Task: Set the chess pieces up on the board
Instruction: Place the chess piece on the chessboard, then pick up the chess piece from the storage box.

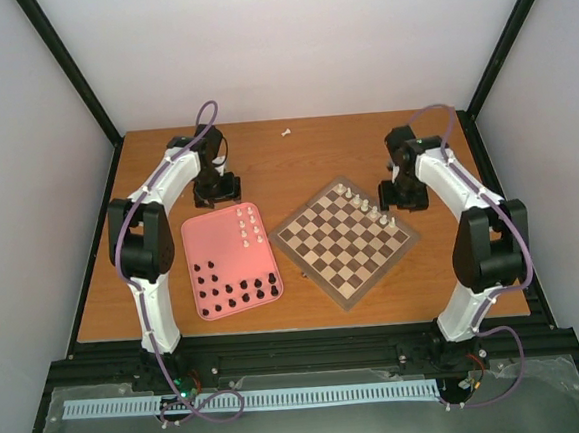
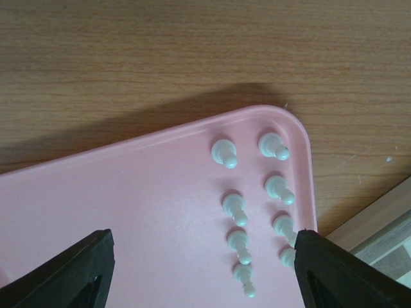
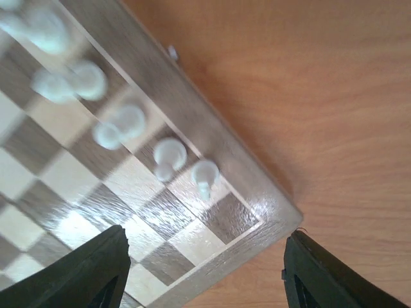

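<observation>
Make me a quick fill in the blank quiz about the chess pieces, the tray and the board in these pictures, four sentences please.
1. The black chess pieces all stand on the ____ coloured tray.
2. The row of pieces standing on the board is ____ in colour.
3. One stray white piece lies on the bare ____, beyond tray and board.
4. The left gripper and right gripper both have jaws standing ____.
Missing words: pink; white; table; open.
</observation>
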You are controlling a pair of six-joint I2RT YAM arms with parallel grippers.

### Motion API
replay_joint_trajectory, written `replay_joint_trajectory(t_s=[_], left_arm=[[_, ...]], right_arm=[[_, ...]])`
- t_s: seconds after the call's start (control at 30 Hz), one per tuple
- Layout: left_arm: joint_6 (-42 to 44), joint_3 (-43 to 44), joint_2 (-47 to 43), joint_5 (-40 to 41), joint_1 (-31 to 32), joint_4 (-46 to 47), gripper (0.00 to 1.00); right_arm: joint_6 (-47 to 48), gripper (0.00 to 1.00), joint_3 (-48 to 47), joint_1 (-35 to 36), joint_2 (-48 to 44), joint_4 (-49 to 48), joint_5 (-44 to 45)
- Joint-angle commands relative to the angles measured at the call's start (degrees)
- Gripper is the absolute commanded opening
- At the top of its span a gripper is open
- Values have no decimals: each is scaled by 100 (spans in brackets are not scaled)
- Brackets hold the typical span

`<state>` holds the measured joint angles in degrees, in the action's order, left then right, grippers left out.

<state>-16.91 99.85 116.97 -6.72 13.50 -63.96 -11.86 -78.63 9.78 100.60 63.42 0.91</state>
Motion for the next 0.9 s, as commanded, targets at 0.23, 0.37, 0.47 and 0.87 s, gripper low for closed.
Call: replay_joint_trajectory(t_s=[0.23, 0.37, 0.47, 0.87], left_arm=[[17, 48, -592, 306, -101, 7, 100], [-59, -203, -871, 491, -424, 67, 100], [-165, -496, -1068, 278, -984, 139, 100], [-581, -1240, -1746, 280, -1723, 458, 100]], right_arm=[[-210, 67, -2251, 1359, 268, 724, 193], [-103, 66, -2846, 2102, 863, 555, -62], [90, 64, -3227, 2577, 1351, 444, -402], [570, 53, -4810, 3574, 2999, 527, -883]])
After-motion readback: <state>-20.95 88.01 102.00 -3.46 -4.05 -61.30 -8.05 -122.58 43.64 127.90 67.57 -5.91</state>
